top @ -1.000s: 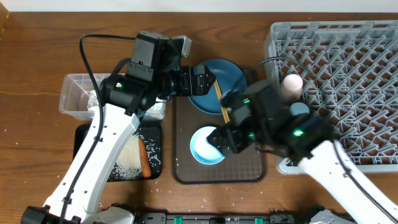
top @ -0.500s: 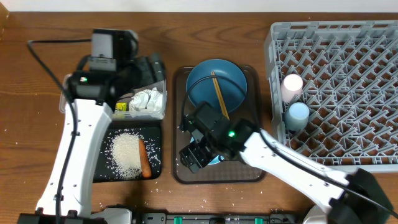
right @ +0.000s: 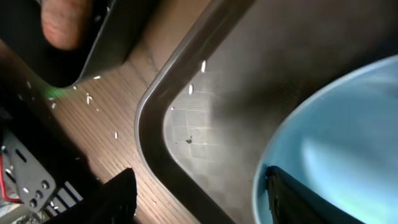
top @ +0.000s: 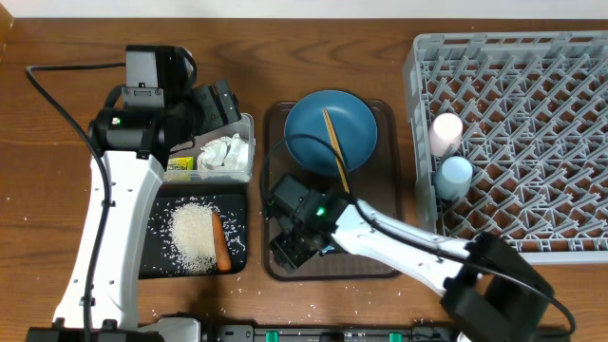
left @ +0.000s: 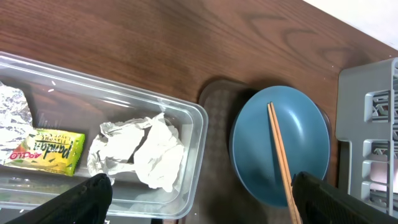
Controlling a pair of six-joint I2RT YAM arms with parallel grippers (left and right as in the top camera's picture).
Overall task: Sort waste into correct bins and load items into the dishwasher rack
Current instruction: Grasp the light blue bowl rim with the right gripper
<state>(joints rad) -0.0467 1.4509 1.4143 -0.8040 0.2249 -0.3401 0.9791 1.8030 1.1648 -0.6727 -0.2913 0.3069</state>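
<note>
The pale blue-white bowl point(right: 339, 137) sits on the brown serving tray point(top: 370, 256), almost hidden under my right gripper point(top: 293, 242) in the overhead view. The right gripper point(right: 205, 196) is open: one finger is inside the bowl's rim, the other outside over the tray's corner. The dark blue plate point(top: 331, 128) carries the chopsticks point(top: 334, 147). My left gripper point(left: 205, 205) hangs open above the clear tub point(top: 114, 142), which holds tissue point(left: 149, 152), snack wrapper point(left: 46, 149) and foil point(left: 12, 112). Rice point(top: 195, 233) and a carrot point(top: 220, 242) lie in the black tray point(top: 157, 271).
The grey dishwasher rack point(top: 532, 104) fills the right side, with a pink cup point(top: 446, 128) and a light blue cup point(top: 456, 173) at its left edge. Loose rice grains point(right: 196, 74) dot the serving tray and the wood beside it.
The left arm has swung from the plate back over the clear tub. The right arm has moved left and down onto the bowl, and its jaws have narrowed.
</note>
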